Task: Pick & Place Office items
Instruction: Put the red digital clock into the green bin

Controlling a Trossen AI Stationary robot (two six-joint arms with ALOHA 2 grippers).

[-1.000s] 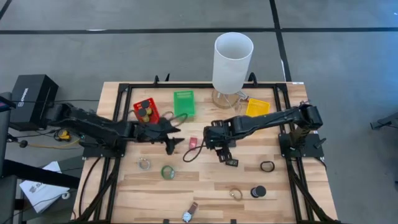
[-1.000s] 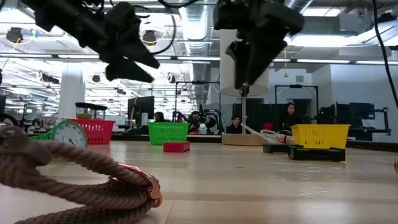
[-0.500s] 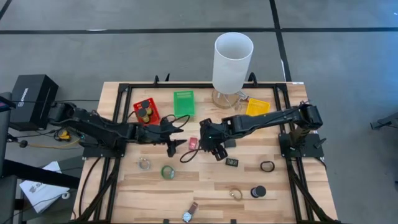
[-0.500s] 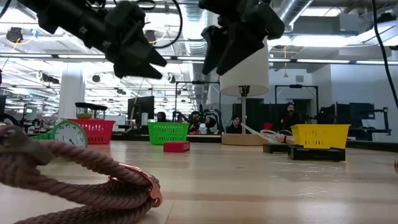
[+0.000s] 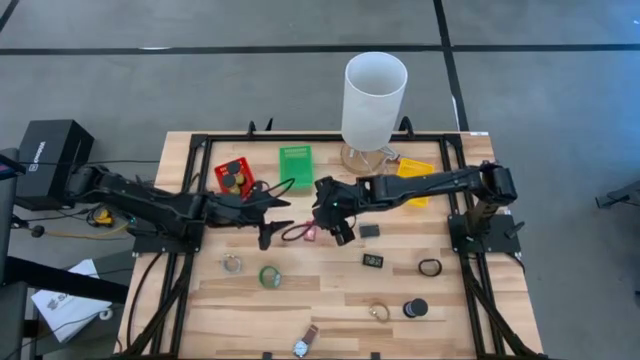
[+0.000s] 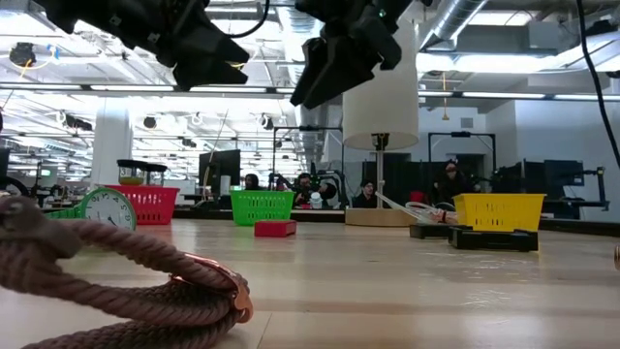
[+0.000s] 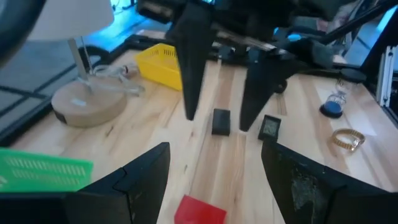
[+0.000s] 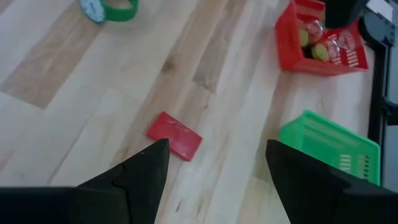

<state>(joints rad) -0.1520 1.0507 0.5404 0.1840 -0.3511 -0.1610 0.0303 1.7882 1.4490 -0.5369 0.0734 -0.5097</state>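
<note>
Hovering: both claws (open) nr red block point(image 8: 175, 135).

Red block point(image 8: 175, 135): flat on desk, mid-table. Two small black blocks point(image 5: 370, 230) point(image 5: 373, 260): beside it. Green wristwatch, black cylinder point(image 5: 415, 308), other wristwatch point(image 5: 304, 342): nearer the front edge.

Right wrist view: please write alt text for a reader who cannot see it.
The right gripper, fingers open, hangs above a small red block lying on the wooden table. Beyond sit a red bin holding items, a green bin, and a green wristwatch.
</note>
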